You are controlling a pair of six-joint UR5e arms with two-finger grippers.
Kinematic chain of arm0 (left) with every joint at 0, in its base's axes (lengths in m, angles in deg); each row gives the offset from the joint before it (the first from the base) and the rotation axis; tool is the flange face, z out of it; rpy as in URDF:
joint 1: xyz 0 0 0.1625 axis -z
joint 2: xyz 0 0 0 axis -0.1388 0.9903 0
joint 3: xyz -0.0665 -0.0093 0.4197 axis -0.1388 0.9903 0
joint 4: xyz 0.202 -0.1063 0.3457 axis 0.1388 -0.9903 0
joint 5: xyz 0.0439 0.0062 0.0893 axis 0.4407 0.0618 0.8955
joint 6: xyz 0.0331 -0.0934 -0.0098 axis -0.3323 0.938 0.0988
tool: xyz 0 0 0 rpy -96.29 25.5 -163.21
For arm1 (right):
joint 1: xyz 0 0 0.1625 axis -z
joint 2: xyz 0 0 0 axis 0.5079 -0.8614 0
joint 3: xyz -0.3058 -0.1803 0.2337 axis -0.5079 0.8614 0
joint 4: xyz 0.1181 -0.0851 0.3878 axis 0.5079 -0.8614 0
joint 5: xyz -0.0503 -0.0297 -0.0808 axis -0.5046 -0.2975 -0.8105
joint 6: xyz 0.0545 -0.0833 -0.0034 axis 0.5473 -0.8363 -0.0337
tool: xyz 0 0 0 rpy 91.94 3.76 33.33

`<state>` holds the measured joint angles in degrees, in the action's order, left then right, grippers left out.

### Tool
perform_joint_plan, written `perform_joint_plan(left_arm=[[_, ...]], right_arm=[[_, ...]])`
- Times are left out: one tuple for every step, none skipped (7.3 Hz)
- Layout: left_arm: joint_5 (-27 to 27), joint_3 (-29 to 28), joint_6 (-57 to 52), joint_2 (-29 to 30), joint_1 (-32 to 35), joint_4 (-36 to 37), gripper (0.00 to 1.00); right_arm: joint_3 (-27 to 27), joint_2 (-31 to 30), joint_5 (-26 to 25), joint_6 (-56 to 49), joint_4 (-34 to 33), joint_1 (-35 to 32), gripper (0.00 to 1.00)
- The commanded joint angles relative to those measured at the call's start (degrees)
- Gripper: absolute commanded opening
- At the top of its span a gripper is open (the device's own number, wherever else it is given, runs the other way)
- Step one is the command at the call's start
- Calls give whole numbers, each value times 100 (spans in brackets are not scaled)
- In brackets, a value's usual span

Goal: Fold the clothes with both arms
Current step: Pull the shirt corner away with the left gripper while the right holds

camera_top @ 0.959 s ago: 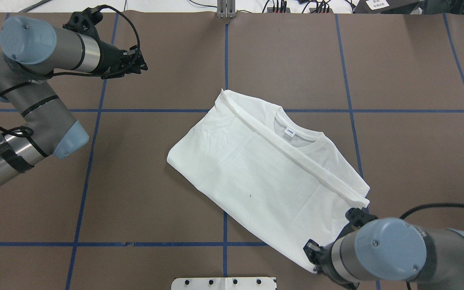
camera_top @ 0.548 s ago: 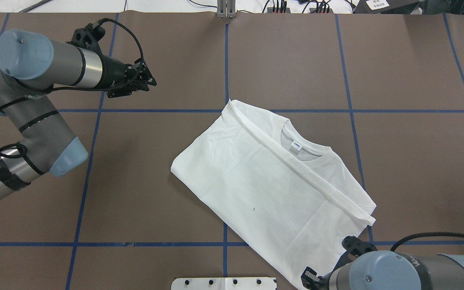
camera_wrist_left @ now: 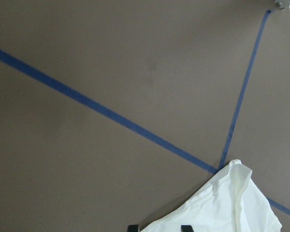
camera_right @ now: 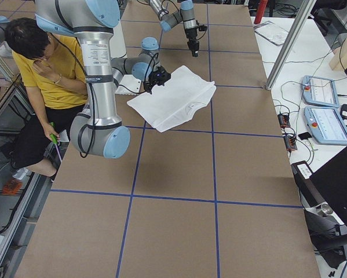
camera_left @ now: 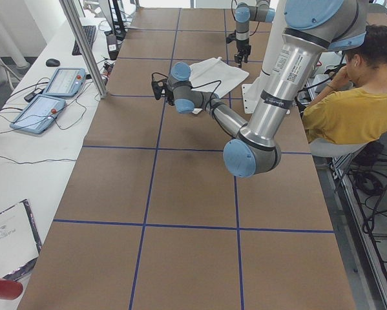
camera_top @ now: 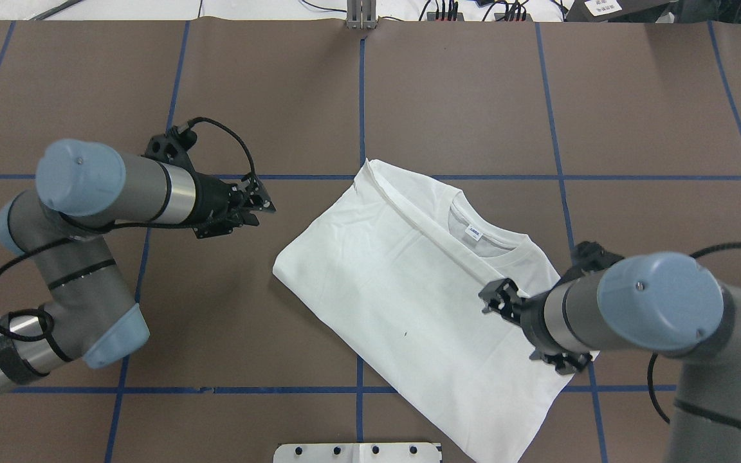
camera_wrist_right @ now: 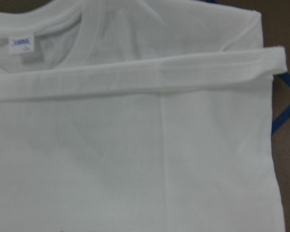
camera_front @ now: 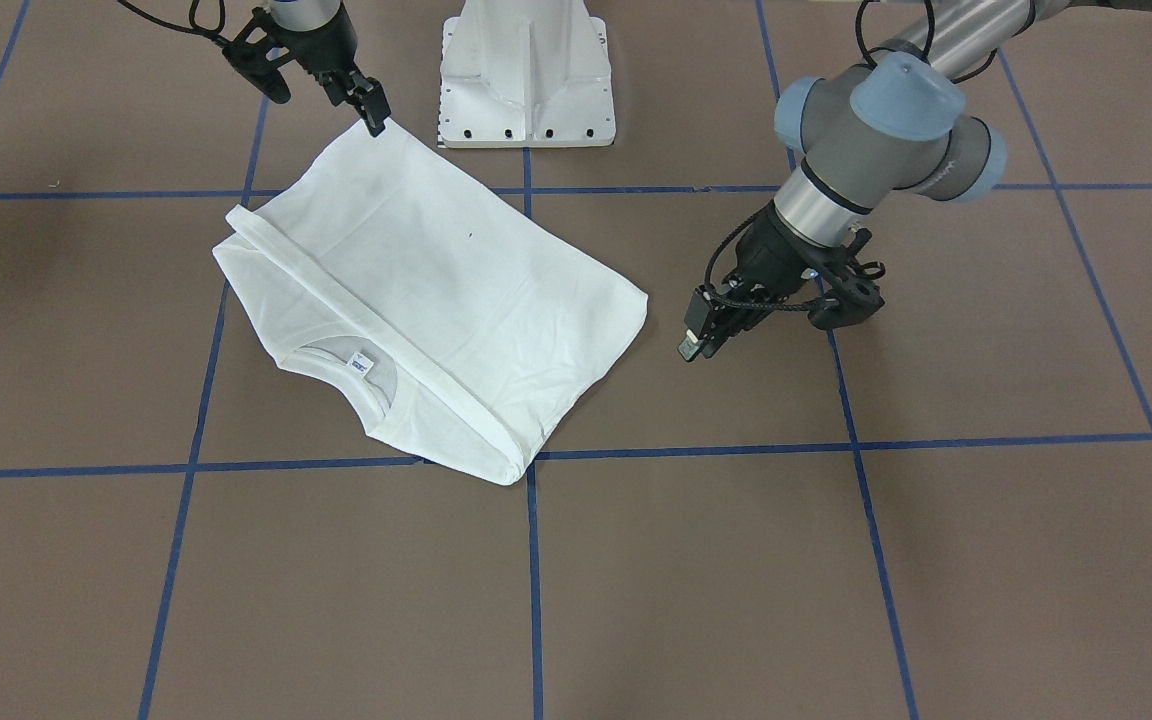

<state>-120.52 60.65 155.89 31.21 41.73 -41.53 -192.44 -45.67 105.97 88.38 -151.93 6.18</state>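
White T-shirt [camera_top: 402,289] lying folded and flat at the middle of the worktop [camera_top: 216,334].
Left claw [camera_front: 694,342] hovers near the shirt's left corner, narrowly parted, empty; right claw [camera_front: 373,118] is at its near right corner, wide open and empty.

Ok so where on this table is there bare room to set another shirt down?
Bare: the strip of table on the far side of the T-shirt from the robot, and the squares on the robot's left beyond the left gripper. Crowded: the shirt's robot-side corner, hemmed by the right gripper and pedestal base.
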Motion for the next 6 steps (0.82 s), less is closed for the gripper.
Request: perform_joint_plan(left_arm=[[432,-2,325,29,-666,493,54],[502,7,326,82,-755,627,54],[512,16,334,82,-756,681,54],[512,-19,334,74,-773,681,52],[512,-37,334,74,-773,672,45],[521,-81,334,82,-773,681,25]], right_arm=[[826,545,25,-527,33,-894,100],[960,564,17,-581,34,-931,100],[961,625,8,-547,34,-940,100],[961,652,8,-529,34,-940,100],[970,652,8,-520,34,-949,100],[988,652,16,-520,34,-949,100]])
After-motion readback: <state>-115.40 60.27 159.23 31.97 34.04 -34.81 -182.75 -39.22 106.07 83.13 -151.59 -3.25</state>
